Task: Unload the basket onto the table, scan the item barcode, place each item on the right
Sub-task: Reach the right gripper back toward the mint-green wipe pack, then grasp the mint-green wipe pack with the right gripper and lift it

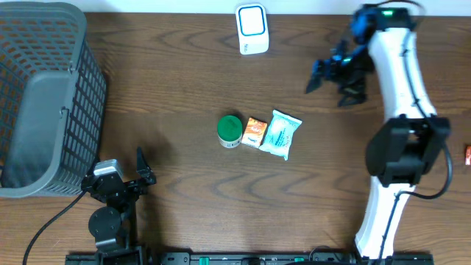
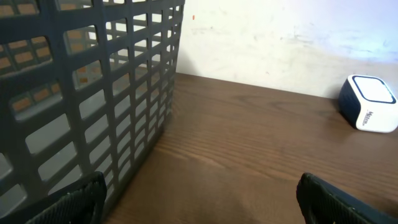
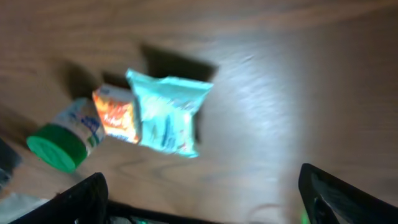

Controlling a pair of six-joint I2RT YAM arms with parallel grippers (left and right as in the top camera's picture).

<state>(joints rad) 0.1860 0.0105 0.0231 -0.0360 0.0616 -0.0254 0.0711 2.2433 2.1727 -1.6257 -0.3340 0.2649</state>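
A dark wooden table (image 1: 184, 88) fills the overhead view. A grey mesh basket (image 1: 44, 110) sits at 9 o'clock and a white-and-blue scanner (image 1: 252, 29) at 12 o'clock against the far edge. The three items lie in a row at the centre. A green-capped bottle (image 1: 229, 131) is on the 9 o'clock side, an orange packet (image 1: 254, 132) touches it in the middle, and a teal packet (image 1: 282, 135) is pressed against the orange one on the 3 o'clock side.

The right gripper (image 1: 331, 87) hangs near 2 o'clock, well apart from the items, its jaws spread with nothing between them. Its wrist camera shows what the overhead hides: the bottle's white printed body behind the cap. The view is blurred, so the bottle may be standing or lying.

The left gripper (image 1: 145, 168) rests at 7 o'clock, just beside the basket, jaws spread wide and holding nothing. Its wrist view looks along the table instead. It shows the basket wall close at 9 o'clock, the scanner's side face at 3 o'clock, and a pale wall (image 2: 280, 37) behind.
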